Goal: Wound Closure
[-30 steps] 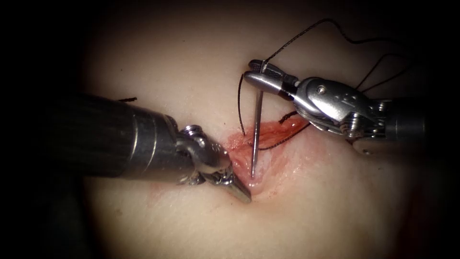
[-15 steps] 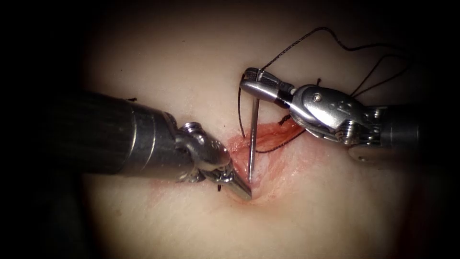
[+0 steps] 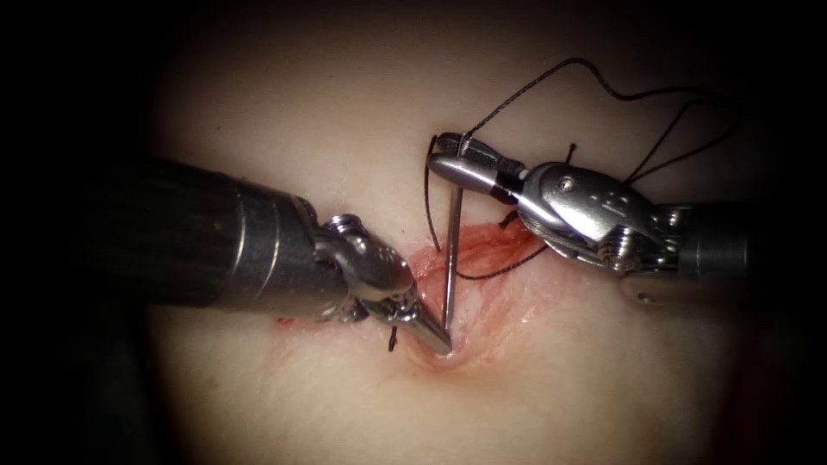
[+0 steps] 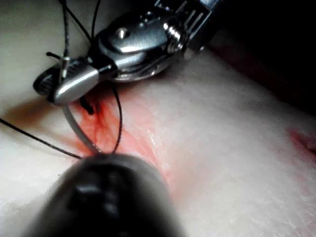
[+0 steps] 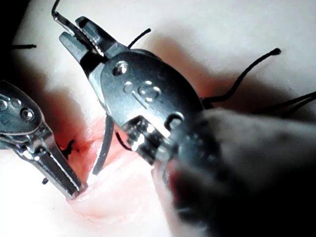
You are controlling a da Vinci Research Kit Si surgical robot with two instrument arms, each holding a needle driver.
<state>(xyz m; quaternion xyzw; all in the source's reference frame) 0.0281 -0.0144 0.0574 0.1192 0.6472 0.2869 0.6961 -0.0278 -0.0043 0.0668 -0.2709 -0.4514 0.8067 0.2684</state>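
Note:
My right tool [image 3: 448, 157] comes in from the right, its jaws shut on the curved needle [image 3: 450, 250] close to its thread end. The needle hangs down into the red cut [image 3: 491, 254]; its point meets the tissue [image 3: 345, 112] at the cut's lower left end. My left tool [image 3: 433, 340] has its jaws shut with nothing seen between them, its tip pressed on the cut's left edge beside the needle point. Black thread [image 3: 551, 77] loops up and right from the needle's end. In the right wrist view the needle [image 5: 103, 148] points down next to the left tool's tip [image 5: 74, 187].
A strand of thread [image 3: 495, 271] lies across the cut under the right tool. A short dark thread end [image 3: 394, 337] sticks out of the tissue below the left tool's jaws. Red fluid stains the cut's edges.
The right tool has shifted down and slightly left, carrying the needle so its point moved down and a little left to the left tool's tip. The left tool barely moved.

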